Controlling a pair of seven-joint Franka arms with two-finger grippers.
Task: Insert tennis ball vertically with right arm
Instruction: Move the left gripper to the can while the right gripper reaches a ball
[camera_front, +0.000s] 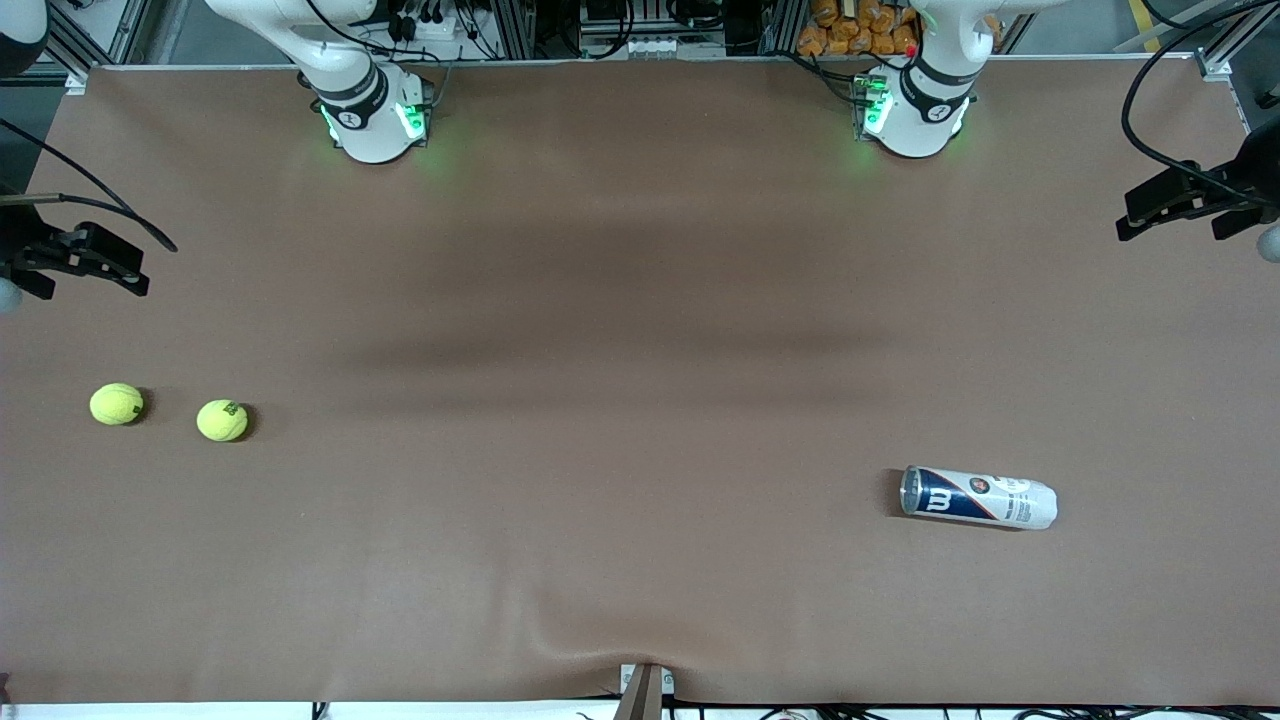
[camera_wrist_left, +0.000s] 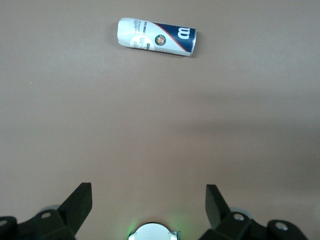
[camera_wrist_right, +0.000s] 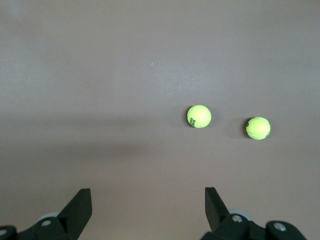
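Note:
Two yellow-green tennis balls lie on the brown table at the right arm's end, one (camera_front: 222, 420) beside the other (camera_front: 116, 404). They also show in the right wrist view, the first ball (camera_wrist_right: 199, 116) and the second (camera_wrist_right: 258, 128). A white and navy ball can (camera_front: 978, 498) lies on its side toward the left arm's end, its mouth facing the balls; it also shows in the left wrist view (camera_wrist_left: 157, 37). My right gripper (camera_wrist_right: 148, 200) is open and empty, high over the table (camera_front: 95, 288). My left gripper (camera_wrist_left: 149, 195) is open and empty, high up (camera_front: 1168, 230).
The two arm bases (camera_front: 372, 118) (camera_front: 912, 112) stand at the table edge farthest from the front camera. The brown mat (camera_front: 640, 330) is wrinkled near a clamp (camera_front: 645, 688) at the nearest edge. Cables hang by both grippers.

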